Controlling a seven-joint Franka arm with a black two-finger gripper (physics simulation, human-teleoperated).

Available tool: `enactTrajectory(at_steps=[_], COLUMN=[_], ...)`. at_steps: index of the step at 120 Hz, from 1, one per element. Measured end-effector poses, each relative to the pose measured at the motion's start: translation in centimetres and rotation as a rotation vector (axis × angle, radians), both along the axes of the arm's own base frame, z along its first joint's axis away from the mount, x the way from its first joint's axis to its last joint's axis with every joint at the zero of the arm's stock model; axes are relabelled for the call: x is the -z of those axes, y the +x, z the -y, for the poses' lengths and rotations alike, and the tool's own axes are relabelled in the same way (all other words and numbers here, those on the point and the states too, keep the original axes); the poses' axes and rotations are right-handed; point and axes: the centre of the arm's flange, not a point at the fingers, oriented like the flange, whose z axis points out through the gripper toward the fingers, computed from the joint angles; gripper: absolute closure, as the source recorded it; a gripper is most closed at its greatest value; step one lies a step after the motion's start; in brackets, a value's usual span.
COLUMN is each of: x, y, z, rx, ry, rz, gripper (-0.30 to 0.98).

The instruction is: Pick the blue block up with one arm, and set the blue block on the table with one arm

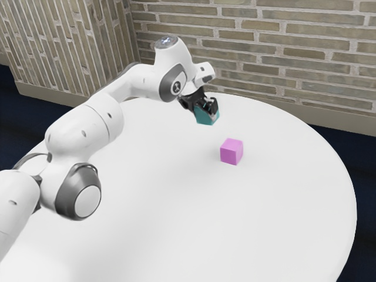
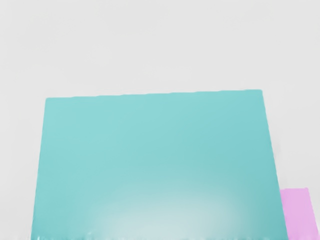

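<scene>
In the exterior view my black gripper [image 1: 205,107] is at the far part of the round white table, with its fingers on two sides of the blue block [image 1: 205,116]. The block is teal-blue and tilted in the grip; whether its underside touches the table cannot be told. In the wrist view the blue block [image 2: 160,160] looms large just under the hand, its lower part cut off by the picture's edge.
A pink block [image 1: 231,151] rests on the white table [image 1: 176,223], nearer the camera than the gripper in the exterior view. Part of the pink block [image 2: 299,212] also appears beside the blue one in the wrist view. A brick wall stands behind the table.
</scene>
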Motion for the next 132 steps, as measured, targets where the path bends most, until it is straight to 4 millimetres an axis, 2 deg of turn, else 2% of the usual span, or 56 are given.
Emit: enactTrajectory(at_steps=[15,35,46,54,76,92,103,132], x=[2.9,7.0,8.1,8.3,8.2,4.1,2.6,2.2], y=[0.1,0.0,0.0,-0.1,-0.2,-0.8,-1.2,-1.5], z=[-2.1,-3.2,-3.3,-3.3,-3.1,-3.7,-3.5,-2.3], rx=[-0.026,-0.04,-0.042,-0.04,-0.037,-0.041,-0.038,-0.02], ry=[0.001,0.002,0.003,0.003,0.002,0.002,0.003,0.007], rz=[-0.05,-0.112,-0.128,-0.133,-0.141,-0.132,-0.136,-0.138], gripper=[0.3,0.3,0.3,0.24,0.11,0.06,0.04,0.01])
